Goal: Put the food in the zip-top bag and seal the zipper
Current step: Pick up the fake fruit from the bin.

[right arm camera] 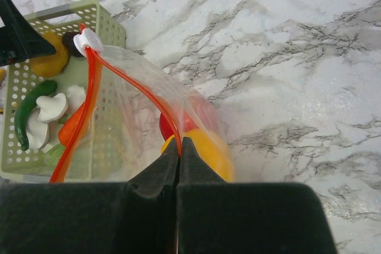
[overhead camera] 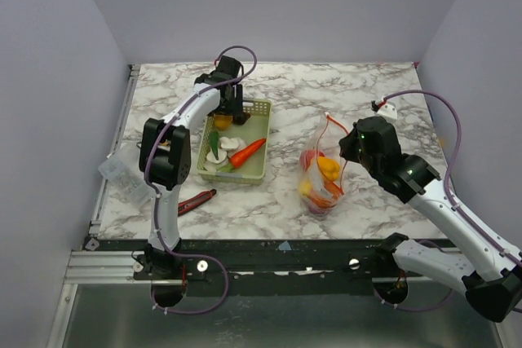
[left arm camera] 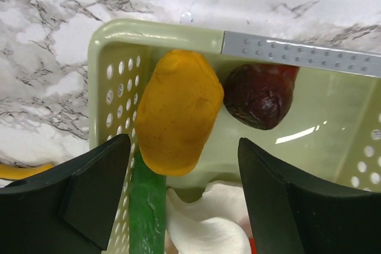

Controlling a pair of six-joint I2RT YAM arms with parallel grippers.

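The clear zip-top bag lies mid-table holding red, yellow and orange food. Its mouth stands open. My right gripper is shut on the orange-red zipper, lifting one edge; a white slider sits at the far end. My left gripper is open above the far end of the green mesh basket. Between its fingers lie a yellow-orange fruit, a green pepper and a white mushroom. A dark purple fruit lies beside them. A carrot is in the basket too.
A red-and-black utility knife lies on the marble near the front left. A clear plastic piece sits at the table's left edge. The basket stands just left of the bag. Grey walls close in the table on three sides.
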